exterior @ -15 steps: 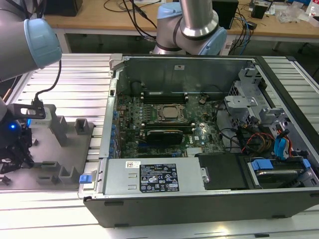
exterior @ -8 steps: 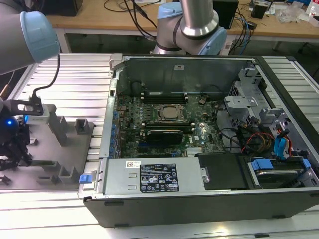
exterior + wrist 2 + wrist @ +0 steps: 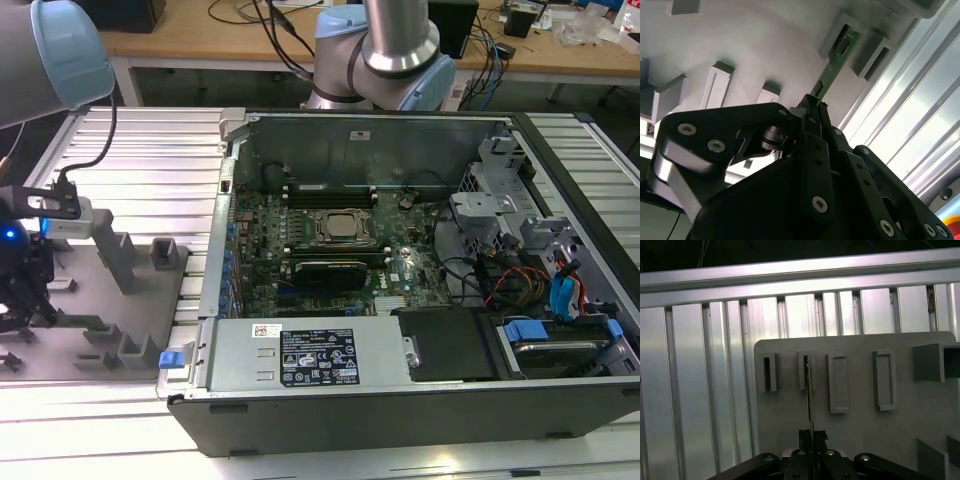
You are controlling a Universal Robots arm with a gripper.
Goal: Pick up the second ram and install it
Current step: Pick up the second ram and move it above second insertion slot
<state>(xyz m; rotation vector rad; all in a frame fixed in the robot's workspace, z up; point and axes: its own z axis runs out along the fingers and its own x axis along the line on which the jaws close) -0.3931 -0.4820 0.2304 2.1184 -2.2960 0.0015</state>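
Black gripper (image 3: pixel 815 103) apparently pinches thin green ram (image 3: pixel 838 60) (edge-on).

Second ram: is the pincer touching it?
Touching. In the second wrist view the pincer is shut on the near end of the second ram, with no gap showing between them.

Bright overhead light; glare on slatted table (image 3: pixel 912 120).

The arm (image 3: pixel 402 45) is silver-grey tubing with pale blue joint caps; a black cable (image 3: pixel 113 120) trails along it; the gripper (image 3: pixel 812 104) is matte black, its angular linkages studded with round silver screws (a small blue light (image 3: pixel 8 235) glows beside it in the exterior view).
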